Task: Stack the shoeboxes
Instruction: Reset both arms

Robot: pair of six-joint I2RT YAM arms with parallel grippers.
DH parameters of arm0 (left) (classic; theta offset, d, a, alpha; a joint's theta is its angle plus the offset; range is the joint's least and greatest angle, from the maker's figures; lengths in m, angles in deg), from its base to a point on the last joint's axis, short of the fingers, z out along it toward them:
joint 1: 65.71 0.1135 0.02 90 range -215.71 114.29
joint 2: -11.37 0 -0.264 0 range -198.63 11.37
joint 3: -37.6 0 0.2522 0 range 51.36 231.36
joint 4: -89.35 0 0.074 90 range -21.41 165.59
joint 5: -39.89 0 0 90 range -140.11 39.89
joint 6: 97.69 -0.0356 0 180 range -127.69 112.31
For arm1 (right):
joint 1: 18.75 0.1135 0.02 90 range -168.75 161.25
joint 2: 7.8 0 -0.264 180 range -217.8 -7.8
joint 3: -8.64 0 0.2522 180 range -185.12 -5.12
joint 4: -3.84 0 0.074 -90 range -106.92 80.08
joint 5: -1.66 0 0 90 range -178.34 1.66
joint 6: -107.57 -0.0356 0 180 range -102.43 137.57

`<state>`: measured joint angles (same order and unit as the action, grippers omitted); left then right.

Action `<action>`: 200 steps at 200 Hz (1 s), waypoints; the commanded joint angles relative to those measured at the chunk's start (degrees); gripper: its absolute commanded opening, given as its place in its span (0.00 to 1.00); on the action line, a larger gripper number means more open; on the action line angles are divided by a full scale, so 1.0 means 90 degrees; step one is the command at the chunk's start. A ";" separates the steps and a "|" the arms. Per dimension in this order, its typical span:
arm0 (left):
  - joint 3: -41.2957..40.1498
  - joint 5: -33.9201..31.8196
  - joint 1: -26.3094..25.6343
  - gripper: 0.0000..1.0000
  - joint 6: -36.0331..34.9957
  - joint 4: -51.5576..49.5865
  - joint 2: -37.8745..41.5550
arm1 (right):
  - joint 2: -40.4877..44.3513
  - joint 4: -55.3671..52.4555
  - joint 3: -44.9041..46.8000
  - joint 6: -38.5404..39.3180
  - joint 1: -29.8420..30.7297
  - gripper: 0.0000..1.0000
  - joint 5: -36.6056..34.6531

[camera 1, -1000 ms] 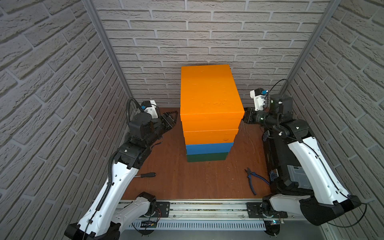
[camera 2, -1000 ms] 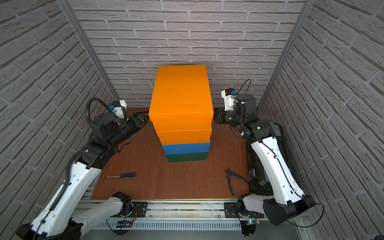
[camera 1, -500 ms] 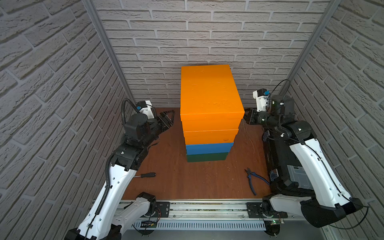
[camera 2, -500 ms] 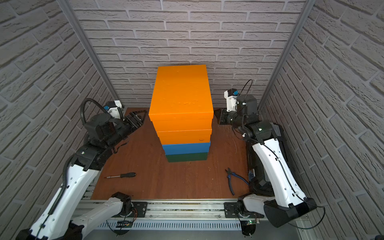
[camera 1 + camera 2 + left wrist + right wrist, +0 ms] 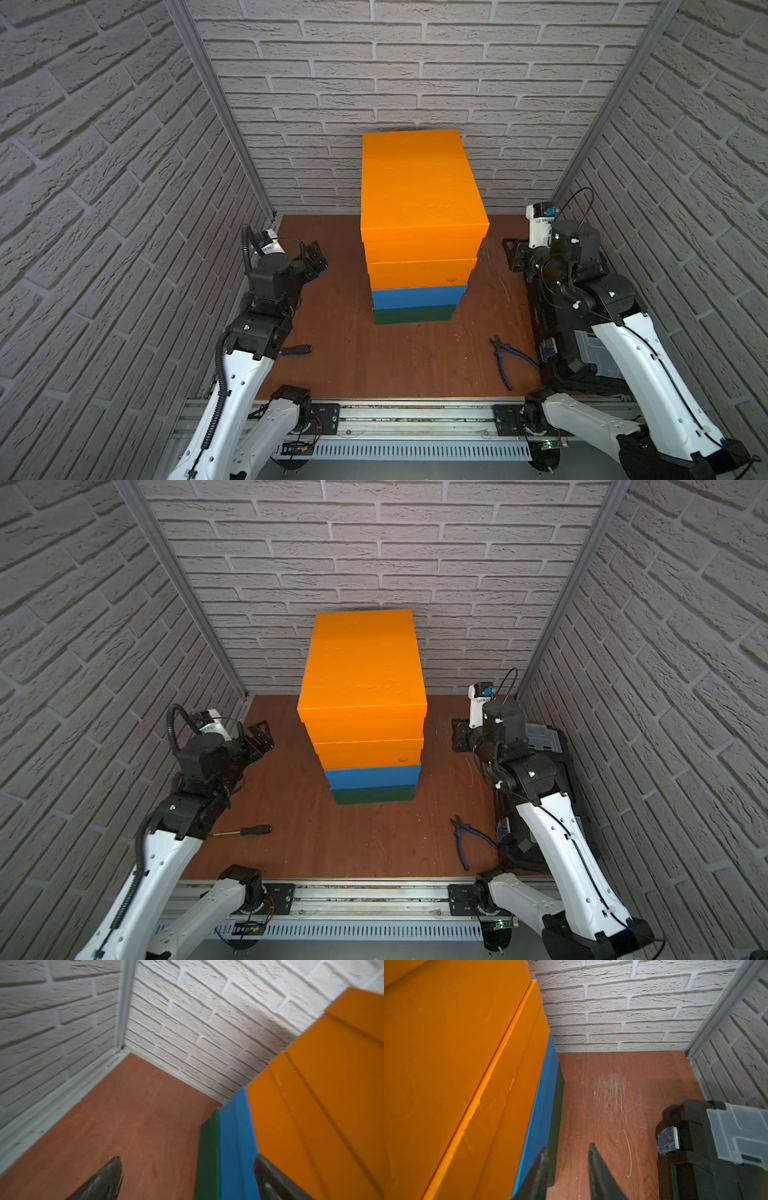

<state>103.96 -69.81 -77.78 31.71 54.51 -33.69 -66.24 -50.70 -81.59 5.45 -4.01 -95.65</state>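
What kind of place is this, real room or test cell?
Probably a staged robot test cell: brick-pattern wall panels held in metal corner posts, a wood-look tabletop fronted by an aluminium mounting rail, and props like stacked shoeboxes and pliers.

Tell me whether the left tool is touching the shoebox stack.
Apart. In a top view, bare table separates the left tool from the shoebox stack.

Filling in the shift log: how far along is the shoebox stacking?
Done: all stacked, dark green box lowest, then blue box, lower orange box, upper orange box. In hand: nothing; left gripper and right gripper stand open, apart from the boxes. Left: no loose shoebox visible.
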 commanded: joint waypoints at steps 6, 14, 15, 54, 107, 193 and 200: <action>-0.0639 -0.1963 0.0109 0.98 -0.0434 0.1145 0.0223 | 0.0523 0.0787 0.0620 0.0577 -0.0016 1.00 -0.0834; -0.0775 -0.2064 0.0147 0.98 -0.0485 0.1288 0.0224 | 0.0637 0.0920 0.0850 0.0538 -0.0014 1.00 -0.1018; -0.0800 -0.2066 0.0154 0.98 -0.0493 0.1317 0.0223 | 0.0655 0.0948 0.0884 0.0537 -0.0015 1.00 -0.1036; -0.2842 -0.0851 0.0179 0.98 -0.1832 0.4737 0.0013 | 0.1089 0.2173 0.2033 0.0669 -0.0022 1.00 -0.0856; -0.3172 0.0415 0.0175 0.98 -0.3593 0.4776 -0.0710 | 0.0069 0.2146 0.2176 0.0927 -0.0010 1.00 -0.0499; -0.3974 -0.0407 0.0345 0.98 -0.3742 0.6197 -0.2040 | -0.0479 0.6063 0.4865 0.1104 -0.0046 1.00 -0.1770; -0.4024 -0.0427 0.0399 0.98 -0.3730 0.6369 -0.2190 | -0.0571 0.6246 0.5018 0.1034 -0.0062 1.00 -0.2290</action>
<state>69.23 -71.06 -75.42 0.35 103.51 -50.32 -70.35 -8.93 -39.76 13.78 -4.14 -104.53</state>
